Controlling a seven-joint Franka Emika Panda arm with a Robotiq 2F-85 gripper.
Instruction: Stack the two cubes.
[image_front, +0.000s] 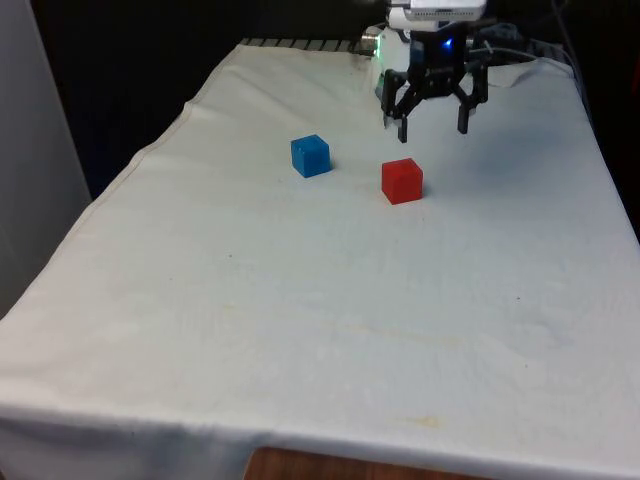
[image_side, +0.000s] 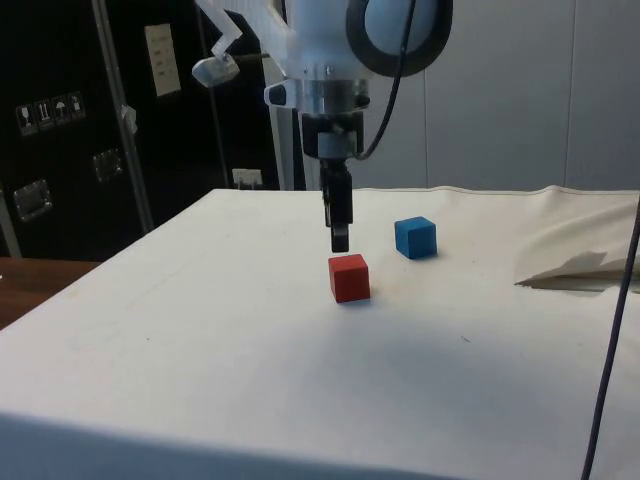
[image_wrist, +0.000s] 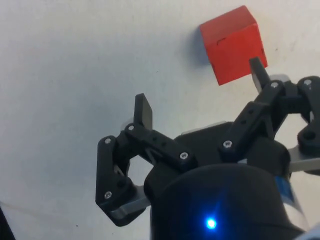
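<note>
- Two cubes sit apart on a cloth-covered bench, neither yet lifted; the stacking has not begun, and grasp, carry and placement all appear to lie ahead.
- White cloth spreads across the whole bench, slightly rumpled at one far edge in the side view.
- Poised above the cloth, the robot's black hand hangs with its two fingers spread wide and nothing between them; the wrist view confirms the gap.
- Red cube rests flat on the cloth, just nearer the front camera than the hand and a little to the front view's left of it; in the side view a fingertip hovers above it and nearer the camera, not touching.
- Blue cube stands to the front view's left of the red one, clearly separated from it and from the hand.
- No containers are on the bench.
- Judging by its position, the hand looks set to take the red cube first.
</note>
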